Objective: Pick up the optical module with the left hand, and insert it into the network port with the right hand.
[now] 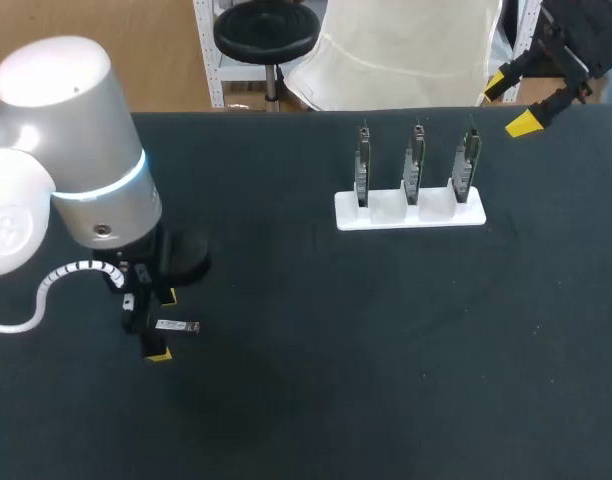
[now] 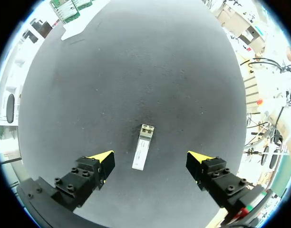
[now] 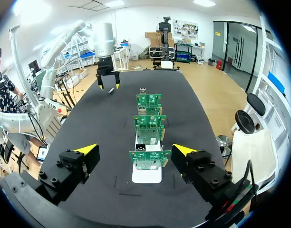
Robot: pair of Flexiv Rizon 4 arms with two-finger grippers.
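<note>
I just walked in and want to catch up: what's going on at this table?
The left gripper hangs open over the black table. The module lies flat below it, between its fingers, not gripped. The right gripper is open too and holds nothing, at the table's far edge near a white holder with three boards standing in it. Nothing is picked up or inserted yet.

The left gripper (image 2: pixel 150 158) points straight down, low, its fingers spread wide. The right gripper (image 1: pixel 509 103) hangs at the far right, fingers likewise parted.
</note>
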